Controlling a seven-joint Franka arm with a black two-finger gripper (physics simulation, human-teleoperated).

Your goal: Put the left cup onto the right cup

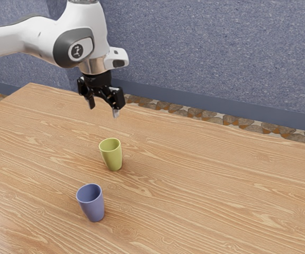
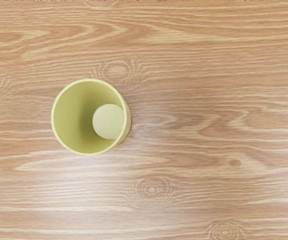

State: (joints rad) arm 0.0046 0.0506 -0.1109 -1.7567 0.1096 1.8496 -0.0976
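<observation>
While the fingers (image 1: 115,110) hang spread, the green cup (image 1: 111,153) stands upright below them.

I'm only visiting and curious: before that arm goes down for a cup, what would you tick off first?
1. Is the pincer open and empty? Ok.
2. Is the green cup upright, mouth up? Ok.
3. Is the green cup empty inside? Ok, the wrist view looks down to its bare bottom.
4. Is the blue cup upright and apart from the green cup? Ok.
5. Is the pincer well above both cups? Ok.
6. Is the pincer lined up exactly over the green cup? Cannot tell.
</observation>
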